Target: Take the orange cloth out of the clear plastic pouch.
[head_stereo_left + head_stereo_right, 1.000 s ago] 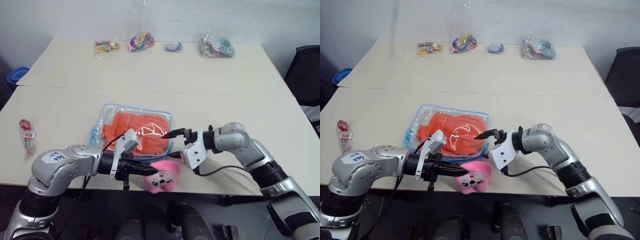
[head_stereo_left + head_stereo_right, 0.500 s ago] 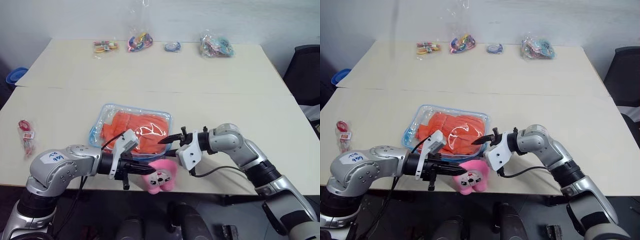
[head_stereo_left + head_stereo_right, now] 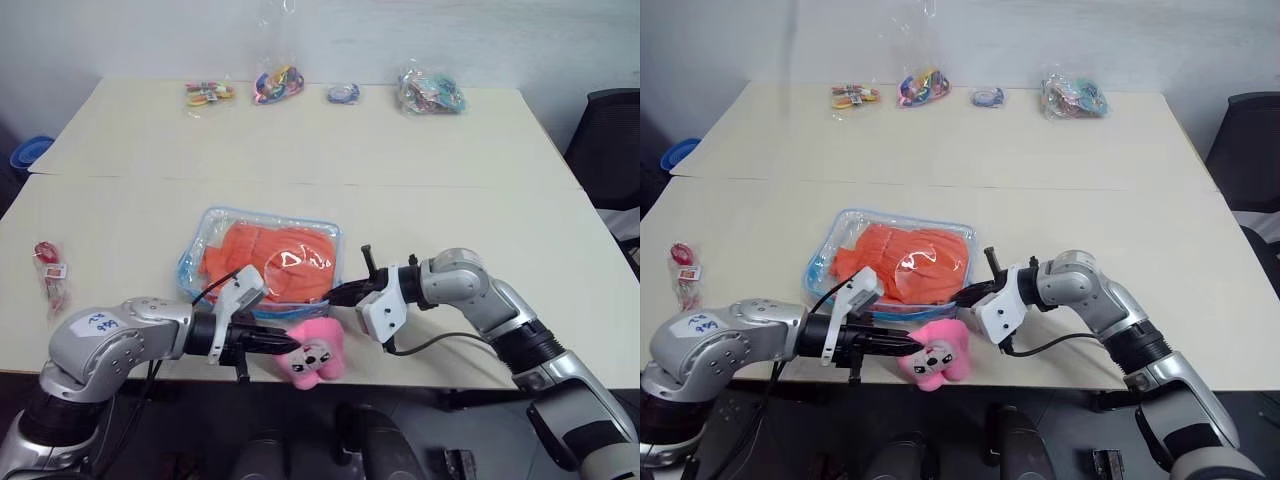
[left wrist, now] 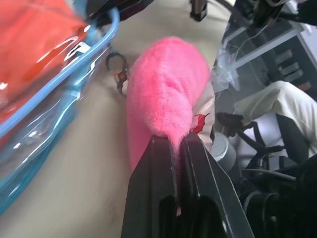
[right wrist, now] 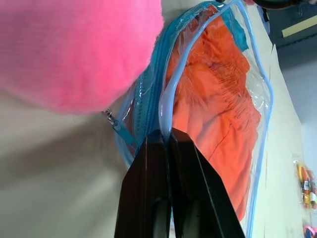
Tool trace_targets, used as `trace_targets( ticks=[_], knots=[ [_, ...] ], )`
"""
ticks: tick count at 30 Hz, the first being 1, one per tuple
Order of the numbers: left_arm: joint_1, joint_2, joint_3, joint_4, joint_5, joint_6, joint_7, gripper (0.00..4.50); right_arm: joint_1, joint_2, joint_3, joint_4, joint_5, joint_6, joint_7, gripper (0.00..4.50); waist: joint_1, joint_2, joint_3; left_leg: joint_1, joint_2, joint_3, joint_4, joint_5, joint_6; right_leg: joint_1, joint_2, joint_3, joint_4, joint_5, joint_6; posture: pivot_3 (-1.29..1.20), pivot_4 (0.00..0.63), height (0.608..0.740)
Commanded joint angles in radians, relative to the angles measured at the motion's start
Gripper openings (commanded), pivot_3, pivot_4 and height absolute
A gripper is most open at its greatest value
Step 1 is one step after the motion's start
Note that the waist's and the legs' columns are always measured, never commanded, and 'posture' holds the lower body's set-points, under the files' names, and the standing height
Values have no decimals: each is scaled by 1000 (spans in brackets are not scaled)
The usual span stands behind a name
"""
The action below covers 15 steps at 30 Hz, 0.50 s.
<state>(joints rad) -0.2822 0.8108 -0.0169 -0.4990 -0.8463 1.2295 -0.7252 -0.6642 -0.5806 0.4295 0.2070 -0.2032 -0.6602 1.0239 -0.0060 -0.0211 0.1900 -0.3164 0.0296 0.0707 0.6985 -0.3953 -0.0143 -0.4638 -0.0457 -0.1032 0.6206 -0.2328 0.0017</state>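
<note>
My left gripper [image 4: 171, 144] is pinched shut on the pink plush toy [image 3: 315, 350], which hangs at the table's [image 3: 480, 190] near edge, chained to the pouch's near side. Just beyond it lies the clear plastic pouch [image 3: 200, 262], flat on the table, its long axis running left to right across in front of me, with the orange cloth [image 3: 265, 265] wholly inside it. My right gripper [image 5: 166, 136] is closed on the light blue edging at the pouch's near right corner, beside the zipper. So the cloth lies away from both hands, farther onto the table and to the left of my right gripper, which is the nearer one to it. I judge the pouch still has to be opened along that edge before the cloth can come out.
</note>
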Motion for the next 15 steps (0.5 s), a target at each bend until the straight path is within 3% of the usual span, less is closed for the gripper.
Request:
trace_targets(
  ticks=[1, 8, 15],
  knots=[
    [65, 65, 38, 11, 44, -47, -22, 0, -10, -27, -44, -26, 71, 17, 12, 38, 0, 0, 0, 0, 0, 0, 0, 0, 0, 0, 0, 0, 0, 0, 0, 0, 150, 740],
    [201, 140, 150, 55, 72, -129, -41, 0, 2, -40, -82, -89, 223, 204, 74, 38, 2, 0, 0, 0, 0, 0, 0, 0, 0, 0, 0, 0, 0, 0, -1, 0, 150, 740],
    [283, 142, 213, 27, 57, -152, -34, 0, 4, -25, -110, -157, 306, 370, 82, 38, 2, 0, 0, 0, 0, -1, -1, 0, 0, 0, -1, -1, 0, 0, -1, 0, 150, 740]
  ],
)
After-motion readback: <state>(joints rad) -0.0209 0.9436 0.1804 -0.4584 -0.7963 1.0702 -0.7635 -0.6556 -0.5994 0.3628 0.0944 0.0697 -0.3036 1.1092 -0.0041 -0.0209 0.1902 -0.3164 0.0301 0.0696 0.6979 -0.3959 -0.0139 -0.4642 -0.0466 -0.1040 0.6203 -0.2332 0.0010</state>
